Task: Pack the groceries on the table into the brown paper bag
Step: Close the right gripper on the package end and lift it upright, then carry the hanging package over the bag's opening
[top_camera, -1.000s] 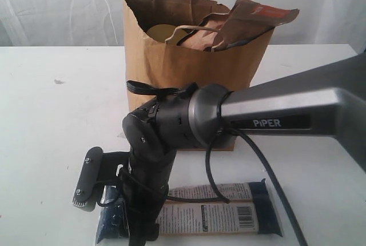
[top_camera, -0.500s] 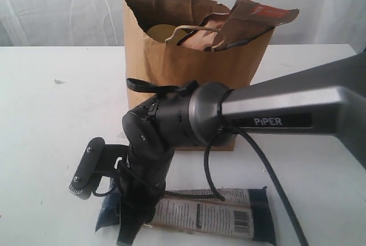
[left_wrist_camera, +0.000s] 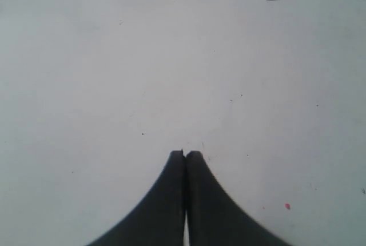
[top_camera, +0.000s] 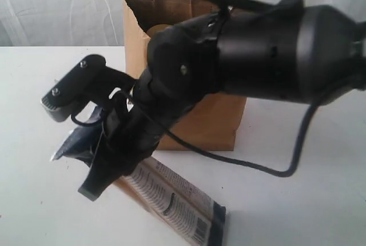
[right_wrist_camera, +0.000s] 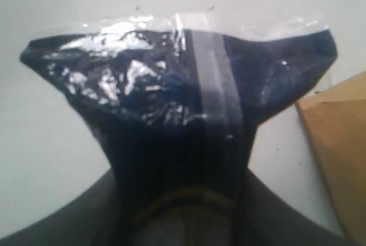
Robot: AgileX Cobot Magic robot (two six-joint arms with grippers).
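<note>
My right gripper (top_camera: 106, 154) is shut on one end of the long dark-blue packet (top_camera: 171, 203). The packet slants down to the right in front of the brown paper bag (top_camera: 214, 120), and I cannot tell whether its low end touches the table (top_camera: 34, 200). In the right wrist view the packet's crinkled end (right_wrist_camera: 171, 97) fans out past the gripper (right_wrist_camera: 180, 200), with a bag corner (right_wrist_camera: 343, 143) beside it. The left gripper (left_wrist_camera: 185, 154) is shut and empty over bare table (left_wrist_camera: 171, 57). It does not show in the exterior view.
The right arm's thick black body (top_camera: 274, 51) hides most of the bag's mouth; a pale yellow round item (top_camera: 159, 28) shows inside. A black cable (top_camera: 297, 143) loops down from the arm. White curtain hangs behind the table.
The right jaws closed on the packet's end and the arm rose toward the camera, lifting that end off the table. The packet now hangs slanted instead of lying flat. The left gripper stayed shut.
</note>
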